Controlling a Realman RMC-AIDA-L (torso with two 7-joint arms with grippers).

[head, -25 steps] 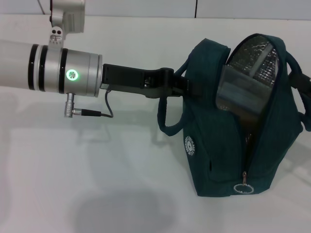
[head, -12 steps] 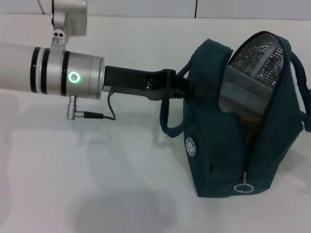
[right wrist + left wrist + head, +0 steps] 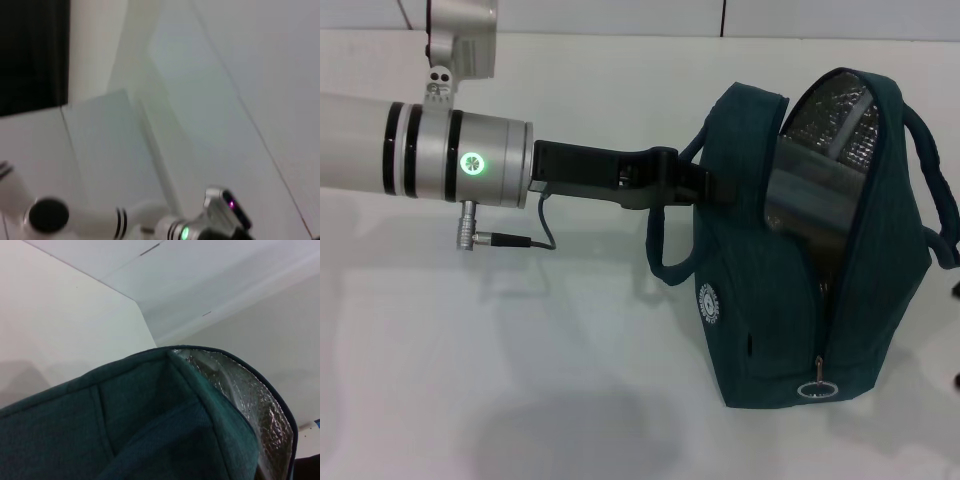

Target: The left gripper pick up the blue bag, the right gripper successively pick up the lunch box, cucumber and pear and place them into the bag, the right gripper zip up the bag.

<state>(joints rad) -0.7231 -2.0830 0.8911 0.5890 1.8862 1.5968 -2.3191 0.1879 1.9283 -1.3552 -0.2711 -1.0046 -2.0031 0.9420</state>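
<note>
- Head view: one blue bag [image 3: 800, 290] stands upright on the white table [image 3: 520, 380], toward the right side. It is dark teal-blue fabric with a round white logo [image 3: 708, 302] on its near panel, and a ring-pull zipper [image 3: 817, 388] sits low at the foot of the open seam. The mouth gapes, showing crinkled silver foil lining [image 3: 840, 115].
- Two looped handles show: one handle [image 3: 660, 250] hangs on the left side of the bag and one arcs over its far right edge.
- The left gripper [image 3: 705, 185] reaches in level from the left on a silver cylindrical arm section [image 3: 420, 150] with a green light. Its black claw is closed on the bag's upper left edge.
- Left wrist view: the bag's teal fabric fills the lower part, with its foil lining along the opened rim [image 3: 235, 385].
- Right wrist view: the right gripper's fingers are out of view, but it is open. Only white panels, a dark area and the silver arm, far off, appear.
</note>
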